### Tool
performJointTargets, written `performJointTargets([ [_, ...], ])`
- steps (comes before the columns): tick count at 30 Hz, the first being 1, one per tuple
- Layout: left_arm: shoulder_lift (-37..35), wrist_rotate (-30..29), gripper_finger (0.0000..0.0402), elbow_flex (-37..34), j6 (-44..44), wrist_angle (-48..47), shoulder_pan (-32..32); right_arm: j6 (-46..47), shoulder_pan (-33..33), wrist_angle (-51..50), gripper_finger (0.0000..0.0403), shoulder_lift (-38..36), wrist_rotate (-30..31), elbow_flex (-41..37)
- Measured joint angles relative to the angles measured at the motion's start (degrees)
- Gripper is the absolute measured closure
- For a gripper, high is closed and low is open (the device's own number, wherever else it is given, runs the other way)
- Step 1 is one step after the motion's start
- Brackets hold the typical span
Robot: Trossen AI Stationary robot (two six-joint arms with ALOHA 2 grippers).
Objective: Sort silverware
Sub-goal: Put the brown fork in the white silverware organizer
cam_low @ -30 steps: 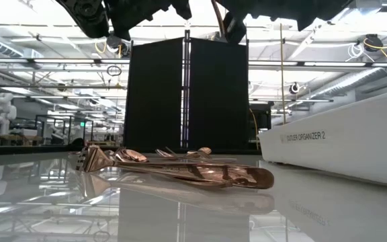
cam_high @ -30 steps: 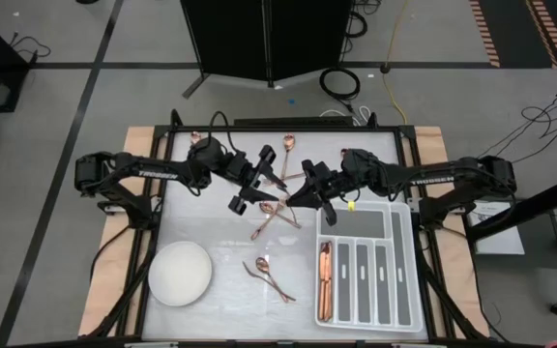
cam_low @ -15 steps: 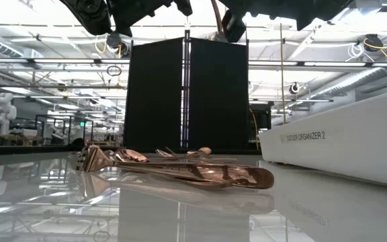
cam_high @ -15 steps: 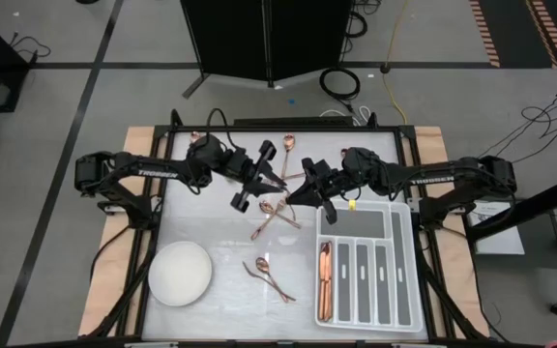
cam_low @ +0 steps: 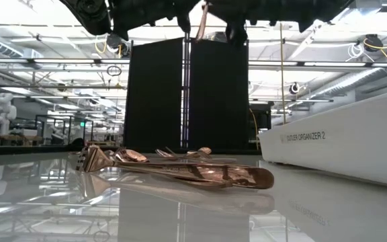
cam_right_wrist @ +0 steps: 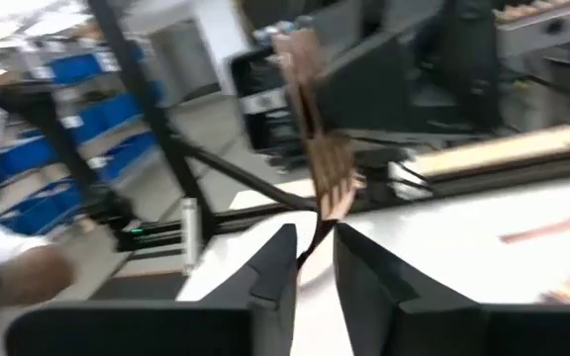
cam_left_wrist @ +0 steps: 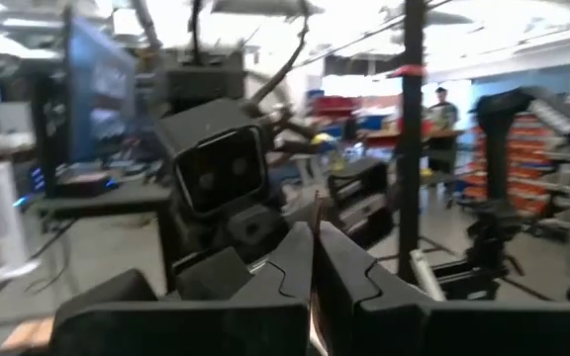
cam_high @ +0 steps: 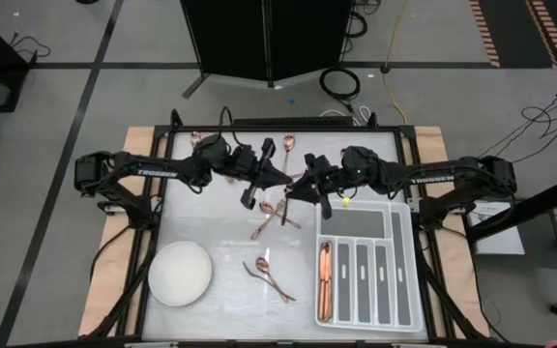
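My left gripper (cam_high: 278, 181) and my right gripper (cam_high: 300, 189) meet tip to tip high above the middle of the table. Between them is a slim copper utensil (cam_right_wrist: 317, 138), which also shows at the top of the low view (cam_low: 202, 15); what kind it is I cannot tell. Only my left gripper is shut on it. More copper silverware lies in a loose pile (cam_high: 273, 217) on the white table below them. A fork and a spoon lie nearer the front. Several pieces lie in the left compartment (cam_high: 325, 280) of the grey divided tray (cam_high: 400, 280). My left gripper has the utensil between its two nearly closed fingers (cam_left_wrist: 285, 267), coming level from the table's left. A thin copper strip (cam_left_wrist: 312, 326) shows in the gap between them; which part of the utensil it is I cannot tell. My right gripper is opening around the utensil's near end (cam_right_wrist: 321, 220), coming level from the table's right. The utensil runs on past the fingertips toward my left gripper, tilted, and is lifted clear of the table.
A white round bowl (cam_high: 180, 274) stands at the front left. One copper spoon (cam_high: 286, 143) lies at the far edge and another piece (cam_high: 193, 138) at the far left. The tray fills the front right.
My left gripper has gone toward the table's right until it meets my right gripper. The utensil in my right gripper has shifted toward my left gripper and tipped over to lean the other way in the low view.
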Motion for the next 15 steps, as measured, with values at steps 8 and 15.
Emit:
performJointTargets([
  [8,-0.73,-10.17,0.0401,-0.09,5.58,-5.14,0.56,-1.72,-0.50,-6.81,0.0293,0.00,8.20,0.11],
  [15,-1.27,-12.42,0.0401,-0.11,7.55,-6.94,1.36,-4.16,-0.48,-11.01,0.0305,-0.02,15.26,0.11],
])
